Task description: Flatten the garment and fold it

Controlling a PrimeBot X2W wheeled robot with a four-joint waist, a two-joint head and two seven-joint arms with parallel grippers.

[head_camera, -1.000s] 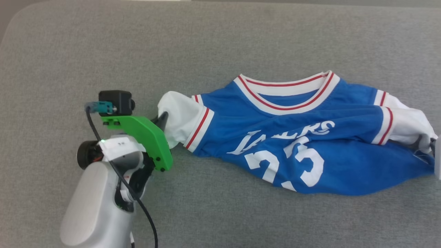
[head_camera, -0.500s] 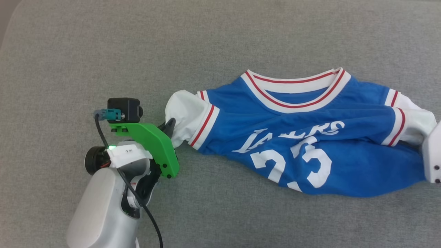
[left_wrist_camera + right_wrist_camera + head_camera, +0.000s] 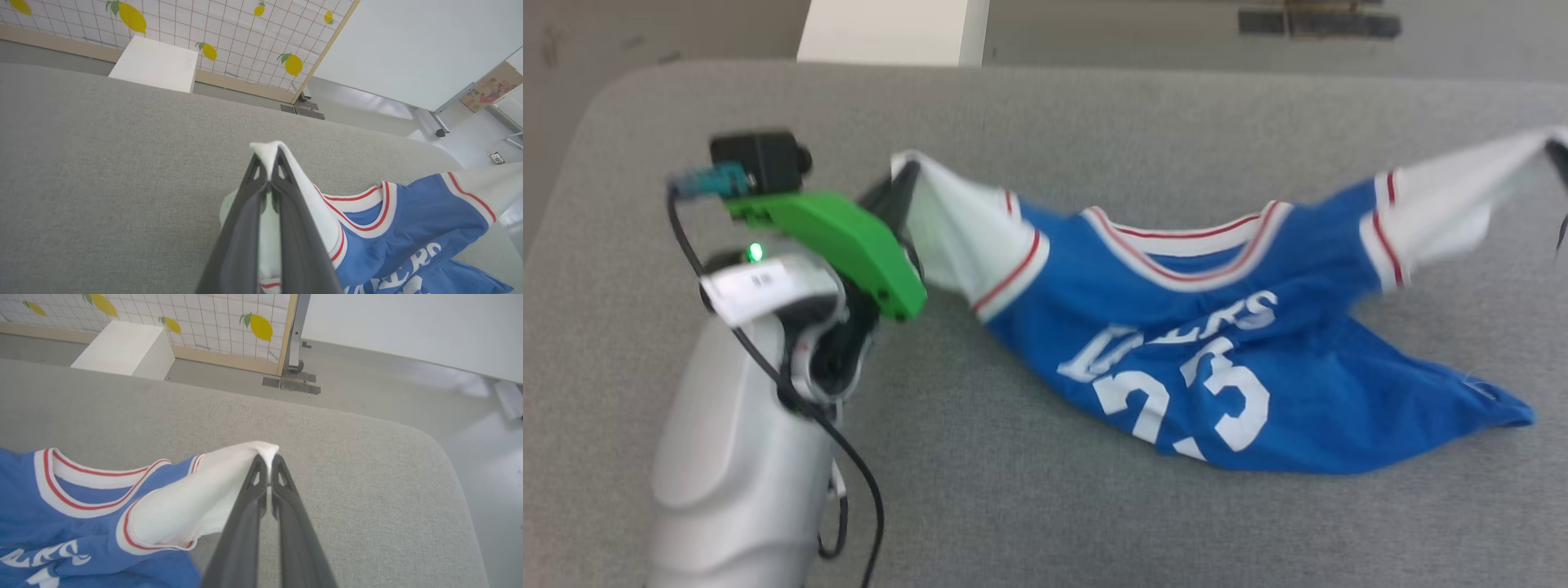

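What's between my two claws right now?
The garment: left claw and right claw each pinch a white sleeve, its blue body sagging onto the grey surface in the head view.

The head view is blurred; its right edge cuts off my right gripper. A fold hides part of the lettering on the jersey; my wrist label is unreadable.

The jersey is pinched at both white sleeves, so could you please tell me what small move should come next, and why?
Probably draw the two grippers apart and slightly upward. The left gripper and right gripper are each shut on one sleeve of the jersey, yet its blue body sags between them in folds and its hem lies crumpled on the grey cushion; tension should spread it.
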